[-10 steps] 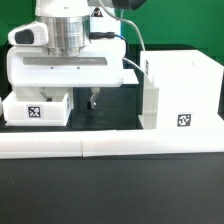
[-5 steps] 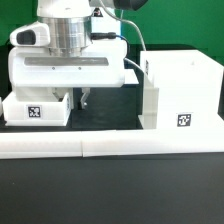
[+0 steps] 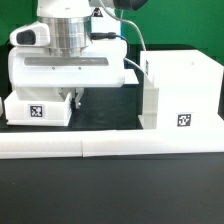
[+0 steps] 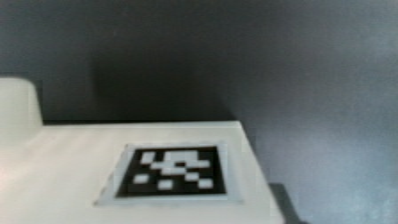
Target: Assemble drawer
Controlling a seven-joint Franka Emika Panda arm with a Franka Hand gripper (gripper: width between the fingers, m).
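Note:
A small white drawer box point(image 3: 38, 108) with a marker tag on its front stands at the exterior view's left. Its top face and a tag fill the lower left of the wrist view point(image 4: 134, 165). My gripper point(image 3: 70, 97) hangs straight down over the box's right end. One dark finger point(image 3: 76, 97) presses against the outside of the box's right wall; the other finger is hidden inside the box. No finger shows in the wrist view. A large white drawer housing point(image 3: 180, 92) with a tag stands to the exterior view's right, apart from the gripper.
A long white ledge point(image 3: 110, 147) runs along the front of the black table. Black tabletop point(image 3: 108, 112) shows between the small box and the housing. A cable point(image 3: 138, 45) loops from the wrist toward the housing.
The hand stayed in place while the visible finger slid to the exterior view's left, from the open gap up to the small box's right wall. The jaws closed.

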